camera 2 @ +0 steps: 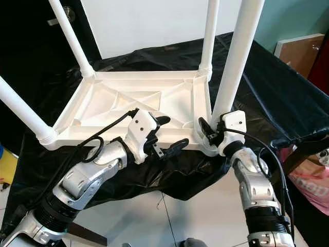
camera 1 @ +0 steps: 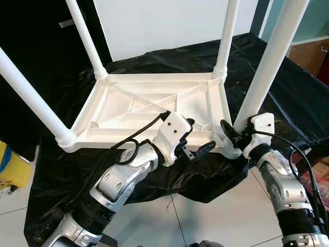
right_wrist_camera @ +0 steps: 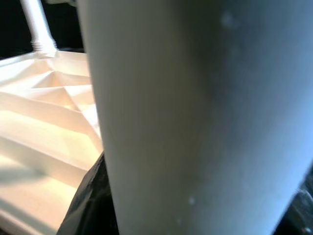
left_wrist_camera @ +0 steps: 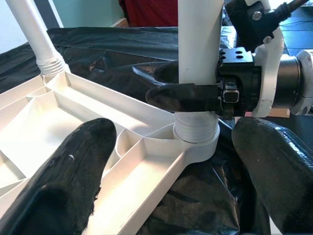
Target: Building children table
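Around near leg [camera 1: 259,77], right claw [camera 1: 232,135] clamped.

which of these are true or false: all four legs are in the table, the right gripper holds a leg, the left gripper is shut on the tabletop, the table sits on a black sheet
1. All four legs stand in the upturned tabletop. True.
2. The right gripper is clamped around the near right leg just above its socket. True.
3. The left gripper is shut on the tabletop. False: its fingers are open over the near edge.
4. The table rests on a white sheet. False: the sheet is black.
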